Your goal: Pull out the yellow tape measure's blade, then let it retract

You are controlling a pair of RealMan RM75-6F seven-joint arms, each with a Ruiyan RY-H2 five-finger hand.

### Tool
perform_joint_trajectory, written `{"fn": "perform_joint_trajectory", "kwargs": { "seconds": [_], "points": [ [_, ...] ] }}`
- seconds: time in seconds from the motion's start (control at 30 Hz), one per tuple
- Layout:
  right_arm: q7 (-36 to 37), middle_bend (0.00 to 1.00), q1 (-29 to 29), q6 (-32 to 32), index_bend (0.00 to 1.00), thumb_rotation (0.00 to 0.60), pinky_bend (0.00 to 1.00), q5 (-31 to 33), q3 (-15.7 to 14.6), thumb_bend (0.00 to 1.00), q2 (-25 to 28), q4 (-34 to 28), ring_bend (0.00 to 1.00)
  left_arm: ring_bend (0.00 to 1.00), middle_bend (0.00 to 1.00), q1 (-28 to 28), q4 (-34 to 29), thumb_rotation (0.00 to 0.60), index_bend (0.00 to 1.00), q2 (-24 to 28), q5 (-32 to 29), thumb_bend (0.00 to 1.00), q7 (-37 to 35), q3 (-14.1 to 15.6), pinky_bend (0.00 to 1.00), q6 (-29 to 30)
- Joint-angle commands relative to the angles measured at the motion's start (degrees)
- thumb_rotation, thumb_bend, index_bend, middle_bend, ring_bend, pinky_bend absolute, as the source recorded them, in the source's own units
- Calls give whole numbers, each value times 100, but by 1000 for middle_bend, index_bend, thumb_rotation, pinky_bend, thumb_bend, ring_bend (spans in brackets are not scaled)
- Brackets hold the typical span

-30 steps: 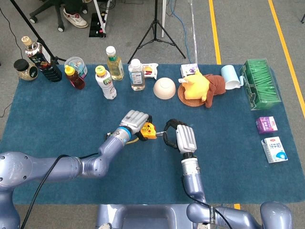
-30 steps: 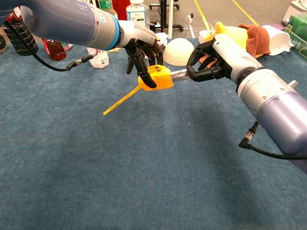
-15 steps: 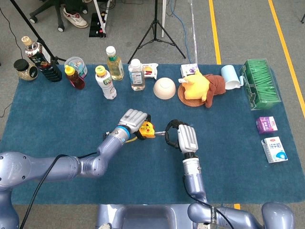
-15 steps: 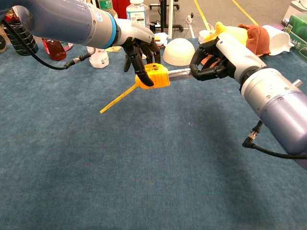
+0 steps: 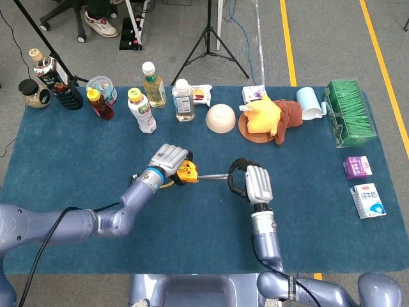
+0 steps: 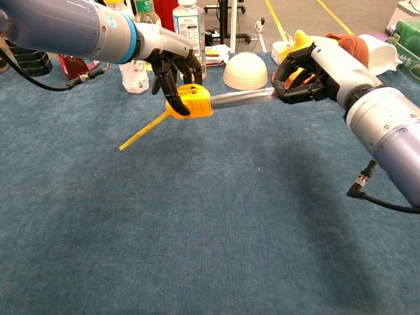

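left hand (image 6: 172, 64) is gripping the yellow tape case (image 6: 191, 102) above the blue table (image 6: 197, 230) – right hand (image 6: 303, 69) is pinching the end of the blade (image 6: 240, 98), which is stretching taut between them – a yellow strap (image 6: 141, 130) is dangling from the case.

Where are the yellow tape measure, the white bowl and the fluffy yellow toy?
yellow tape measure (image 6: 191, 102): chest view, on its yellow case, under the left hand's fingers.
white bowl (image 5: 220, 118): head view, on its rounded upturned bottom.
fluffy yellow toy (image 5: 264, 115): head view, on its yellow body.
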Motion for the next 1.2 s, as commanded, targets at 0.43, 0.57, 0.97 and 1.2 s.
{"fn": "perform_joint_trajectory", "kwargs": {
  "seconds": [0.43, 0.57, 0.97, 1.2],
  "points": [
    [285, 399, -201, 61, 573, 547, 345, -75, 1, 612, 308, -39, 412, 415, 479, 331, -324, 588, 615, 418, 445, 324, 17, 284, 494, 146],
    [336, 399, -245, 67, 573, 548, 346, -84, 9, 612, 402, -65, 413, 415, 479, 409, -403, 586, 616, 532, 527, 323, 0, 333, 494, 130],
    [572, 399, -427, 79, 573, 548, 350, -48, 59, 615, 749, -89, 415, 415, 479, 644, -595, 586, 615, 888, 699, 325, 36, 591, 494, 99],
    [686, 399, -482, 67, 573, 547, 351, -13, 100, 618, 884, -72, 415, 415, 479, 717, -670, 584, 615, 1054, 725, 324, 40, 709, 491, -19]
  ]
}}
